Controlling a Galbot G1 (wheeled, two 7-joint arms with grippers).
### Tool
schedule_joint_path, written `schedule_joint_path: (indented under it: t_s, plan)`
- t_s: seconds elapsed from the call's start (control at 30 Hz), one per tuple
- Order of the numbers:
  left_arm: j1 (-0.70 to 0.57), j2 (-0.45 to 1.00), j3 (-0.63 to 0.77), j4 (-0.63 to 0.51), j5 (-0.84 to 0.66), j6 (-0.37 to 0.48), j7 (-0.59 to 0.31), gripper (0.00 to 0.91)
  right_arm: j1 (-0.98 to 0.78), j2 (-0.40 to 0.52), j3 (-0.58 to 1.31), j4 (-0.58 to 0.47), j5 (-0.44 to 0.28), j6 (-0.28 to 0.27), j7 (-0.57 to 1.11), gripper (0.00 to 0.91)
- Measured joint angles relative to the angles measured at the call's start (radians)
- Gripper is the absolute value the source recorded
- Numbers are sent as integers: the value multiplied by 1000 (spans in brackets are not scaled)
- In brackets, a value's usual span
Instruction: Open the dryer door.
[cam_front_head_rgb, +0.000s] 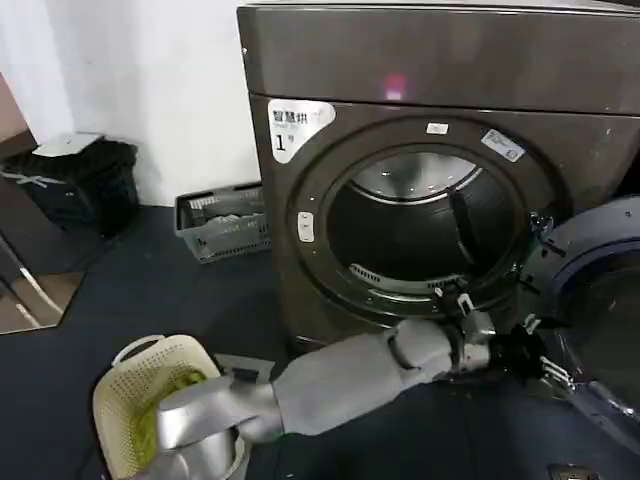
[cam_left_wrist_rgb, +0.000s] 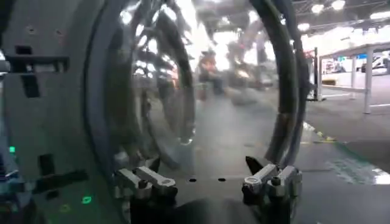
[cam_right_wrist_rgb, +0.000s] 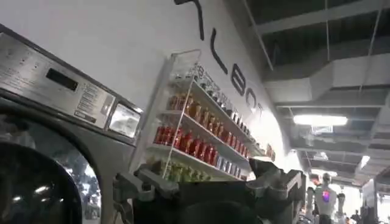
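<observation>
**Lighting and picture quality**

Head view: dim, soft overall. A pink glare spot sits on the dryer (cam_front_head_rgb: 440, 70) top panel at 12 o'clock. Left wrist view: the dryer door (cam_left_wrist_rgb: 183, 91) is blurred, with bright reflections. Right wrist view: a ceiling light (cam_right_wrist_rgb: 320, 120) glows at 3 o'clock.

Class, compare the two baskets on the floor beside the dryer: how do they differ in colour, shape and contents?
The grey crate is rectangular and stands against the wall; the cream laundry basket is rounded with handle, nearer the robot. The cream basket holds green items; what the crate holds cannot be told. Both have slotted sides and sit left of the dryer.
</observation>
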Motion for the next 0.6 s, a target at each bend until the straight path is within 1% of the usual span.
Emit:
schedule_joint_path:
  t_s: [0.33,0.6]
  plan:
    - [2,0,7,20,8,-7,3,907,-6,-4,9,1,0,2,-1,907]
    - [1,0,7,-25,-21,-24,29,907,-5,-1,9,-4,7,5,-21,907]
